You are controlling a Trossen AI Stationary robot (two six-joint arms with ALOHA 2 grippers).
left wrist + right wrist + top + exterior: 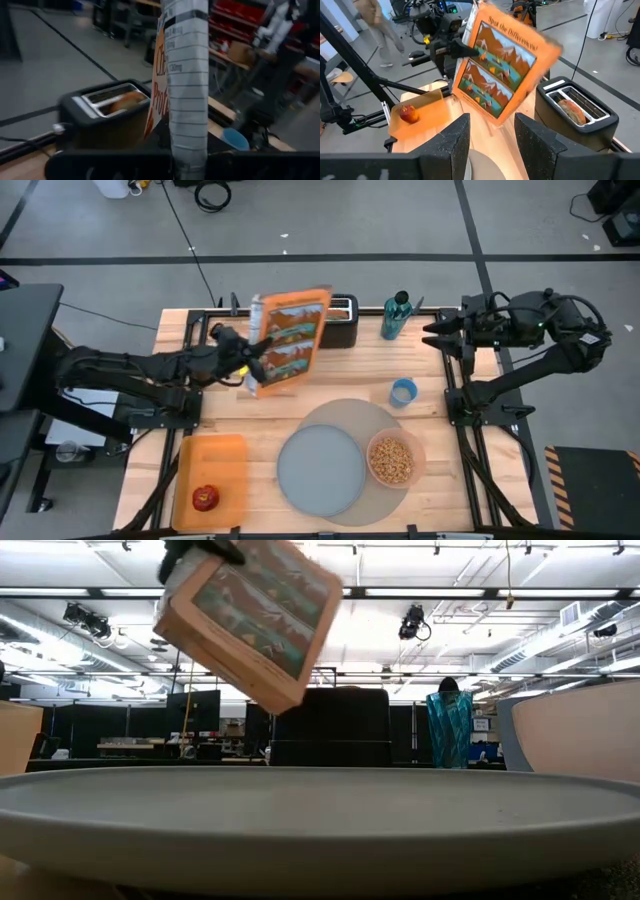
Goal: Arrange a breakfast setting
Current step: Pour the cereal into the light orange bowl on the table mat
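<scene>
My left gripper point(246, 360) is shut on an orange cereal box point(290, 340), held above the table's far left; it also shows in the low view point(255, 620) and in the right wrist view point(502, 70). A grey-blue plate point(320, 470) and a pink bowl point(393, 458) of cereal rest on the round grey mat point(350, 420). A small blue cup point(403, 392) stands beyond the mat. A red apple point(205, 498) lies on an orange tray point(215, 460). A tan bagel point(125, 102) sticks up from the toaster's slot. My right gripper point(492, 145) is open and empty at the far right. No spoon shows. My left gripper holds the cereal box by its narrow white printed side point(187, 75), the fingers pinching only a thin edge there. The fingers come level from the table's left. The box is lifted clear of the table and tilted, its orange front point(500, 75) turned toward the right arm.
A black toaster point(342, 320) stands at the far edge just right of the box. A teal bottle point(397, 315) stands to its right. Bare wood lies between the box and the mat. A person walks in the room behind point(372, 20).
</scene>
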